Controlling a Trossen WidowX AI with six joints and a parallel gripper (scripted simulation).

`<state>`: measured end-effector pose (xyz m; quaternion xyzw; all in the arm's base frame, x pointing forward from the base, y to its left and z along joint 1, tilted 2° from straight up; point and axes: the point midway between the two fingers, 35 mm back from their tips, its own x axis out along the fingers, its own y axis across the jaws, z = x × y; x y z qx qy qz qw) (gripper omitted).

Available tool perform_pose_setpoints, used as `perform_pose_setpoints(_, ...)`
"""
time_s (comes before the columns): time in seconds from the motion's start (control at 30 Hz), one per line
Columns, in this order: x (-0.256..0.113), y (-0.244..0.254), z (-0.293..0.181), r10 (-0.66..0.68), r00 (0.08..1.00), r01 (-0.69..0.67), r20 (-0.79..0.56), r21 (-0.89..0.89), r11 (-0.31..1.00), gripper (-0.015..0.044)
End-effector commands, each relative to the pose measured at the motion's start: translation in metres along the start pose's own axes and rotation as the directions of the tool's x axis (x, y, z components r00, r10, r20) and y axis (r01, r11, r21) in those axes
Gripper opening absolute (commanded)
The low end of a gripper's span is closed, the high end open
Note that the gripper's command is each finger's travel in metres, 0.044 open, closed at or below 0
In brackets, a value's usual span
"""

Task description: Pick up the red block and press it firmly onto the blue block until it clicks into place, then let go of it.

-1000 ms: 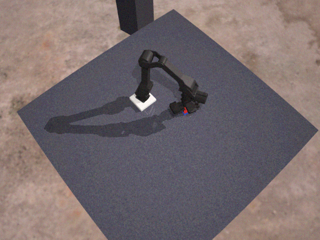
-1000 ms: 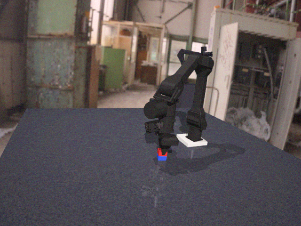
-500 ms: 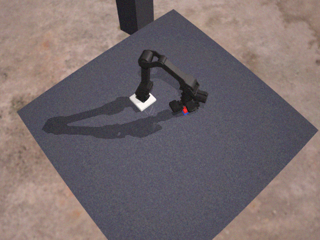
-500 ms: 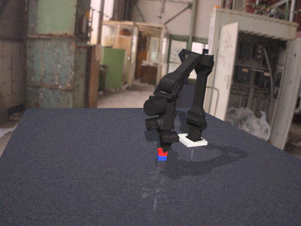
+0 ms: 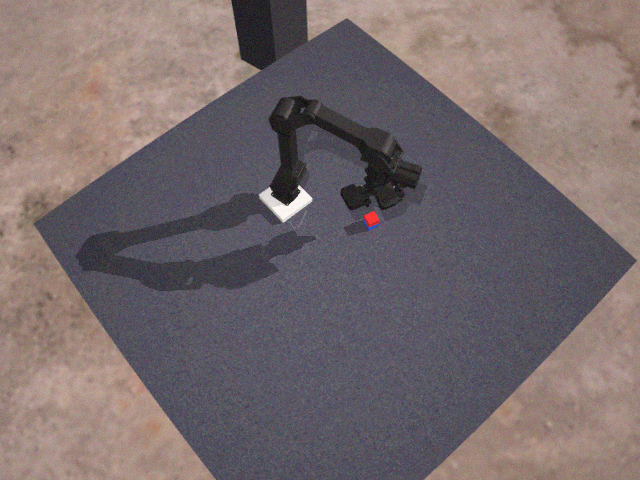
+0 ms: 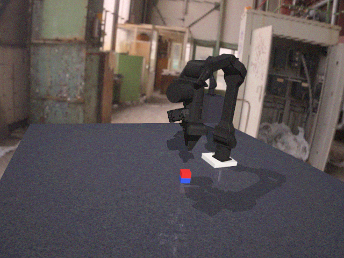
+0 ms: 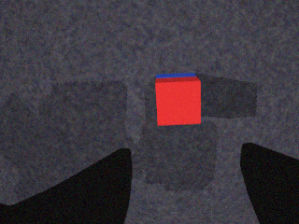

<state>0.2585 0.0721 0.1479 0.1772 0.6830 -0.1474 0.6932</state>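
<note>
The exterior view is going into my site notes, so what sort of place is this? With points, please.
Probably an old workshop or factory hall: rust-streaked metal panels [image 6: 58, 72], a large open cabinet [image 6: 331, 97] and a green upright panel [image 6: 129, 77].

A dark blue-grey, finely speckled square tabletop [image 5: 361, 320] [image 6: 110, 216] [image 7: 61, 42] spreads beneath everything, over a mottled pinkish-brown concrete floor [image 5: 93, 129] [image 6: 144, 110]. A black rectangular pillar [image 5: 276, 31] stands by one edge of the tabletop in the top view. The exterior view shows, beyond it, a worn green metal cabinet [image 6: 56, 69] with rusty seams, a bright green panel [image 6: 129, 77], and an off-white metal enclosure [image 6: 329, 97] with its pale door [image 6: 257, 72] open.
</note>
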Motion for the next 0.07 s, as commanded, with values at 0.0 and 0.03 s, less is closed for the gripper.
perform_pose_setpoints(0.0,-0.0027,0.0003,0.0004,0.001,1.000,-0.001,0.002,-0.006,1.000,0.0220)
perform_pose_setpoints(0.03,-0.0027,0.0003,0.0004,0.001,1.000,-0.001,0.002,-0.006,1.000,0.0220)
